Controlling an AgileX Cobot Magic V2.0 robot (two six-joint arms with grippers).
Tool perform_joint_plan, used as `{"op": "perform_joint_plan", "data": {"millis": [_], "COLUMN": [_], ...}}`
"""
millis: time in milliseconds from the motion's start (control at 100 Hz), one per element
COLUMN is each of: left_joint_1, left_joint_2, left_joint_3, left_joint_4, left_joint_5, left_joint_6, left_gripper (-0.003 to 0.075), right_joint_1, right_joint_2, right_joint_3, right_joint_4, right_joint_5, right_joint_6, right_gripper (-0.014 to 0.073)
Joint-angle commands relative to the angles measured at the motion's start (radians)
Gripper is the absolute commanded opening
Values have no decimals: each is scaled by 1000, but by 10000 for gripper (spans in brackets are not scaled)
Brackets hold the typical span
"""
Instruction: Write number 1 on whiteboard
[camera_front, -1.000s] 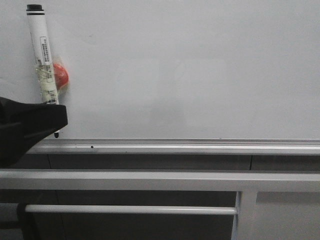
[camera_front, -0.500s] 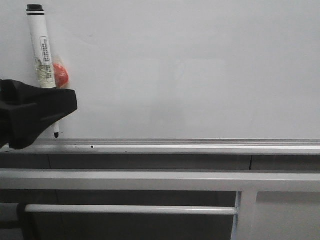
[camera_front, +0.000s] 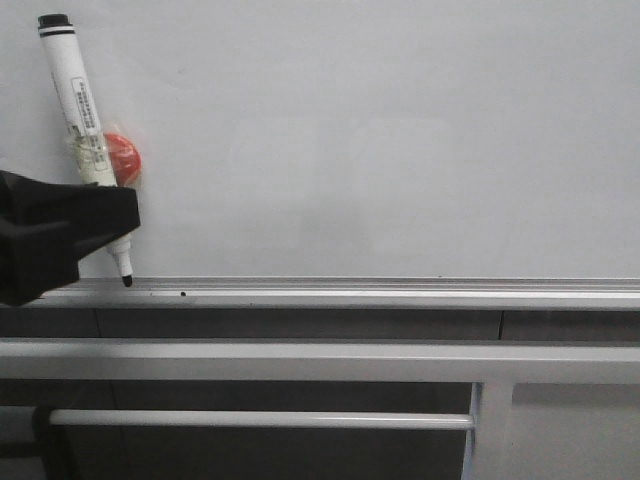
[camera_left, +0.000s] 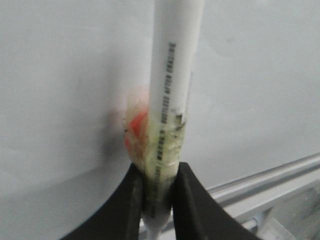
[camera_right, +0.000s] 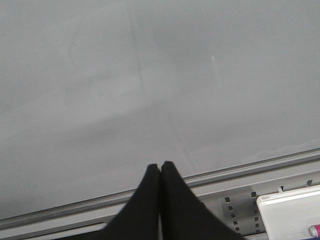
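The whiteboard (camera_front: 380, 140) fills the front view, plain and glossy. The number 1 is out of view; I see no black stroke on the board. My left gripper (camera_front: 118, 215) is at the far left, shut on a white marker pen (camera_front: 80, 105). The pen is tilted, black cap end up and black tip (camera_front: 127, 281) just above the rail. A red blob (camera_front: 124, 158) is taped to the pen. In the left wrist view the left gripper (camera_left: 159, 172) clamps the marker pen (camera_left: 172, 75). My right gripper (camera_right: 160, 167) is shut and holds nothing, facing the board.
A silver rail (camera_front: 400, 292) runs along the board's lower edge. Grey frame bars (camera_front: 300, 360) lie below it. In the right wrist view a white tray (camera_right: 292, 212) with a pink-tipped item sits under the rail.
The left gripper rose and then dropped back. The marker has tilted: its cap end swung left and its tip went down and right to the rail.
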Motion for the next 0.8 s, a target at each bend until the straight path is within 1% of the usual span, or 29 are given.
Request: {"op": "perform_joint_plan", "data": {"millis": [0, 190, 380, 510, 600, 640, 660, 670, 690, 710, 730, 740, 750, 760, 790], "left_joint_1": [-7, -7, -7, -7, -7, -7, -7, -7, -7, -7, -7, -7, -7, -7, -7], "left_joint_2": [-17, -17, -17, -17, -17, -17, -17, -17, -19, -19, -19, -20, -20, -20, -20], "left_joint_3": [-3, 4, 4, 4, 4, 4, 4, 4, 4, 4, 4, 4, 4, 4, 4], "left_joint_4": [53, 188, 326, 401, 458, 485, 500, 505, 520, 535, 549, 553, 556, 561, 565], "left_joint_5": [-160, -160, -156, -147, -78, -28, -5, 2, 18, 30, 38, 40, 42, 45, 44], "left_joint_6": [3, 5, 42, 52, 58, 58, 58, 58, 58, 58, 58, 58, 58, 58, 58], "left_gripper": [-20, -20, -20, -20, -20, -20, -20, -20, -20, -20, -20, -20, -20, -20, -20], "right_joint_1": [2, 2, 2, 2, 2, 5, 7, 7, 12, 15, 18, 22, 25, 29, 35], "right_joint_2": [15, 15, 15, 15, 15, 15, 15, 15, 15, 18, 18, 20, 22, 22, 32], "right_joint_3": [-33, -33, -33, -33, -33, -33, -33, -33, -33, -33, -33, -33, -33, -33, -33], "right_joint_4": [0, 0, 2, 50, 122, 163, 208, 222, 253, 328, 370, 411, 432, 453, 554], "right_joint_5": [-69, -69, -79, -93, -91, -91, -84, -82, -72, -58, -47, -34, -26, -9, 29], "right_joint_6": [-4, -4, -4, -4, -12, -74, -153, -153, -228, -340, -399, -429, -489, -520, -671], "right_gripper": [-64, -64, -64, -64, -64, -64, -64, -64, -64, -64, -64, -64, -64, -64, -64]}}
